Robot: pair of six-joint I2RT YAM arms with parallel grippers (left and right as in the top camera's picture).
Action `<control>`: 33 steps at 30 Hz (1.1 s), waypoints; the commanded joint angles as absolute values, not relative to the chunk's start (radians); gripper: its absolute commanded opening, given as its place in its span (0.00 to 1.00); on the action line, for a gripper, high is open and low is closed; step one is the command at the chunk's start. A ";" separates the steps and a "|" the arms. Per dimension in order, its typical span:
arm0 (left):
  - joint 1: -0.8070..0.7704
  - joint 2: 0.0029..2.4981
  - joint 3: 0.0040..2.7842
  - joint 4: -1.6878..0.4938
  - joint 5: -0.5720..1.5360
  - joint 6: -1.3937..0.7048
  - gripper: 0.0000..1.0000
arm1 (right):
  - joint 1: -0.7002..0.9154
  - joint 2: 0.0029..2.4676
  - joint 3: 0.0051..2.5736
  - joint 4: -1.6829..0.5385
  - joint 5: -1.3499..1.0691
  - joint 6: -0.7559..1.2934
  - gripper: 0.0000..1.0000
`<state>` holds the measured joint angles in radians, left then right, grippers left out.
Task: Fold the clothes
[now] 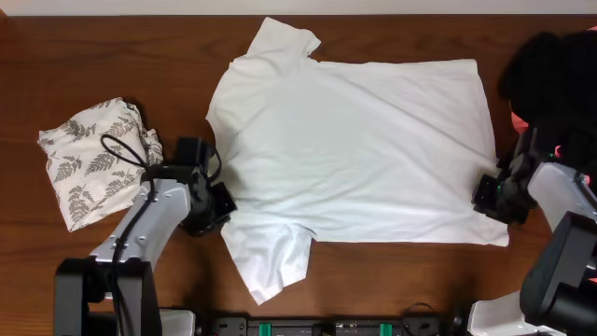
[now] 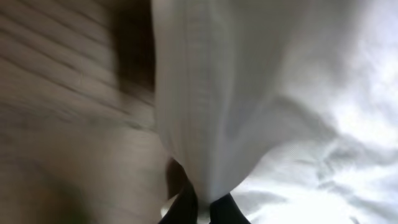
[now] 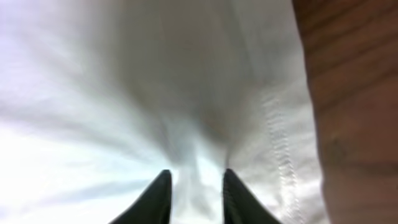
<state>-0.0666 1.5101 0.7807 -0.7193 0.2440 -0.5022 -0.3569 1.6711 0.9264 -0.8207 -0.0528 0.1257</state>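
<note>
- Two grippers work opposite ends of the shirt (image 1: 364, 149), seen overhead: the left gripper (image 1: 219, 201) at its shoulder end, the right gripper (image 1: 490, 196) at a hem corner, probably so both ends can be lifted and folded together.
- Left wrist: the left gripper (image 2: 202, 202) is clenched on the shirt edge, and cloth draws taut ahead of it.
- Right wrist: the right gripper (image 3: 197, 186) has slightly parted fingers with a shirt pleat between them; whether it grips cannot be told.

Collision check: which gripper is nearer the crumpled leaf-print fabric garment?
Left. Left gripper sits beside the leaf-print garment, at the white T-shirt's near edge; right gripper is at the shirt's opposite edge.
</note>
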 commanded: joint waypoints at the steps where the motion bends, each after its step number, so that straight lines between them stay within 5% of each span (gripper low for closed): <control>1: -0.037 1.504 0.789 -0.719 0.220 -0.479 0.06 | -0.366 1.654 1.001 -0.897 -0.167 0.125 0.29; 8: -0.027 1.504 0.789 -0.698 0.220 -0.479 0.06 | -0.366 1.642 1.009 -1.091 -0.181 0.121 0.32; 33: -0.027 1.504 0.789 -0.702 0.224 -0.449 0.06 | -0.614 1.642 0.864 -0.994 -0.024 0.264 0.36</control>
